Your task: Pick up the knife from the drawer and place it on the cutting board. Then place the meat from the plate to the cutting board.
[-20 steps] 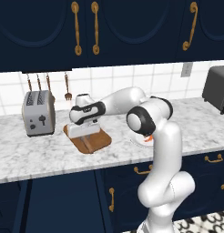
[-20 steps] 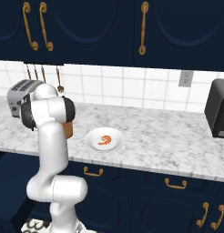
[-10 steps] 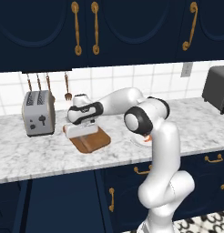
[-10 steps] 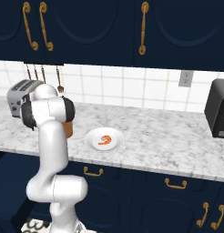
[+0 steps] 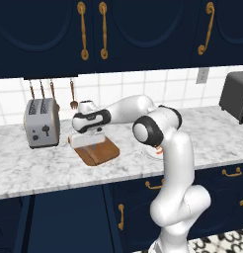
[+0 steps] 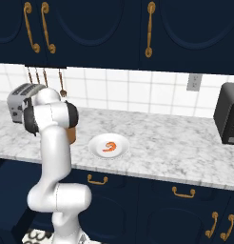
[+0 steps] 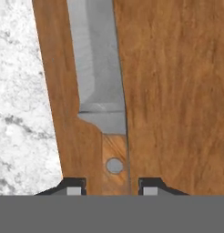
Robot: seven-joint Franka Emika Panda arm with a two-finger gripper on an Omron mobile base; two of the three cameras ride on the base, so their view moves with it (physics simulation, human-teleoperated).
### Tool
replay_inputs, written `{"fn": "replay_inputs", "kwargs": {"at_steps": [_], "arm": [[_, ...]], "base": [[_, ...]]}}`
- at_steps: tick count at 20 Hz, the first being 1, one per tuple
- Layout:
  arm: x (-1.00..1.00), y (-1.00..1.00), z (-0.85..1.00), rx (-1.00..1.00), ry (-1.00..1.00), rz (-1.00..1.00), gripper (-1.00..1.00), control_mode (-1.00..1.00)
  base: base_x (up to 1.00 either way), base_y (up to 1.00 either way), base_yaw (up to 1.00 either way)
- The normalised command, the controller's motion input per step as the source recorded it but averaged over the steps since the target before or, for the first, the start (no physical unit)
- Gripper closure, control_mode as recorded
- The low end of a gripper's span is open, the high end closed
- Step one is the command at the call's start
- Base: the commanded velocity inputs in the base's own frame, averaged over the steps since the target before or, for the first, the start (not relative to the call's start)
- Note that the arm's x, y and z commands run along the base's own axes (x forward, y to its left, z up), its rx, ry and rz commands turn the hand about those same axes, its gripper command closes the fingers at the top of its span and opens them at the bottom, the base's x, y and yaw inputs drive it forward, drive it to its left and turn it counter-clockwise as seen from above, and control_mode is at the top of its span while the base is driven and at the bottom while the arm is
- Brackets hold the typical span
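Note:
The knife (image 7: 98, 68) lies flat on the brown cutting board (image 7: 177, 91), grey blade pointing away and wooden handle towards me. My gripper (image 7: 112, 190) straddles the handle, open, with a small gap on each side of it. From the left base view the gripper (image 5: 88, 140) hangs low over the back left of the cutting board (image 5: 99, 152). The white plate (image 6: 97, 145) sits on the counter to the right of the board, and the orange-red meat (image 6: 108, 146) rests on it. My arm hides most of the plate in the left base view.
A silver toaster (image 5: 42, 123) stands left of the board, below hanging brass-handled utensils (image 5: 52, 89). A black appliance (image 6: 228, 119) sits at the far right of the counter. Shut navy drawer fronts with brass handles (image 6: 97, 179) run below the counter edge, to the right of an open drawer.
The hand has shifted slightly left over the board. Plate and meat have stayed in place.

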Motion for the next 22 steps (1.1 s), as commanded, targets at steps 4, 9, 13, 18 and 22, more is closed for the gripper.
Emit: {"fn": "replay_inputs", "kwargs": {"at_steps": [4, 9, 13, 18, 22], "arm": [[-0.03, -0.02, 0.27, 0.00, 0.00, 0.00, -1.00, -1.00], [-0.63, -0.54, 0.29, 0.05, -0.10, 0.00, -1.00, -1.00], [-0.74, -0.81, 0.11, 0.08, -0.13, -0.01, -1.00, -1.00], [-0.46, -0.70, 0.14, 0.05, -0.10, -0.02, -1.00, -1.00], [-0.10, -0.60, 0.46, 0.00, -0.01, -0.03, -1.00, -1.00]], "base": [[0.00, 0.00, 0.00], [0.00, 0.00, 0.00], [0.00, 0.00, 0.00], [0.00, 0.00, 0.00], [0.00, 0.00, 0.00]]}}
